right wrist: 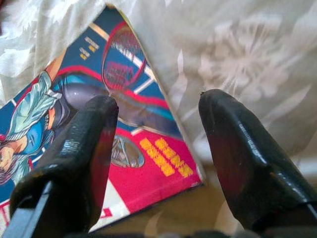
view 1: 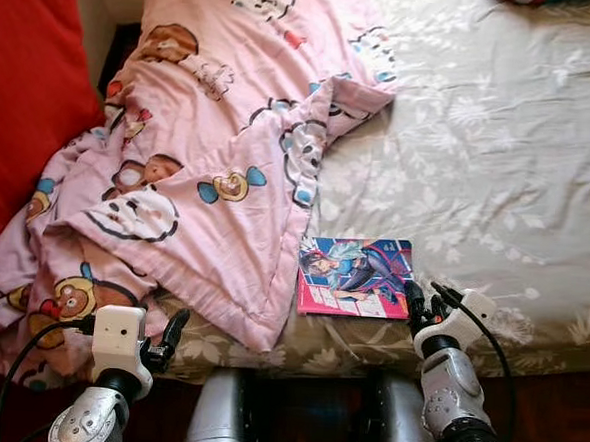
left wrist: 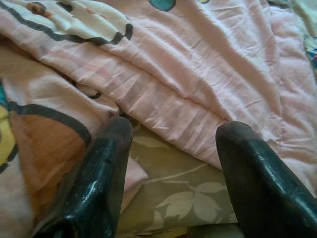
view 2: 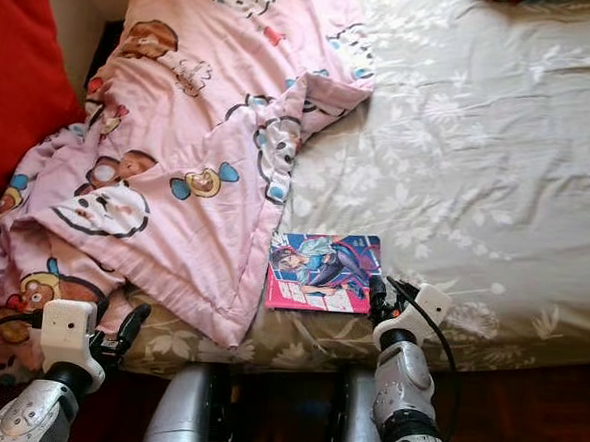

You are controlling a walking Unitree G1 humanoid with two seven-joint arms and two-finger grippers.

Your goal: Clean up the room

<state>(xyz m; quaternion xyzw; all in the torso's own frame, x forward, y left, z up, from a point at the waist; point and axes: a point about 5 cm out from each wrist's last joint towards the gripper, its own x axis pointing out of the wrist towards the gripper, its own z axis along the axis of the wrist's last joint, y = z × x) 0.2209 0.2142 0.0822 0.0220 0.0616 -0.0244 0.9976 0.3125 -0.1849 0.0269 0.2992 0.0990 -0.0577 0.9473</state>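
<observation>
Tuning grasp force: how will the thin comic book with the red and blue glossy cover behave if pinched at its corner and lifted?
The thin comic book with the red and blue glossy cover looks light and lies flat, so it will probably droop when lifted. Its cover shines, so it may slip. The open right tool straddles its corner near the edge of the grey floral bedsheet; pushing likely slides it.

On the bed [view 1: 500,143], the cartoon quilt [view 1: 209,146] lies left, a comic book [view 1: 355,276] at its right near the front edge; a red cloth is farther left, beside the bed.
</observation>
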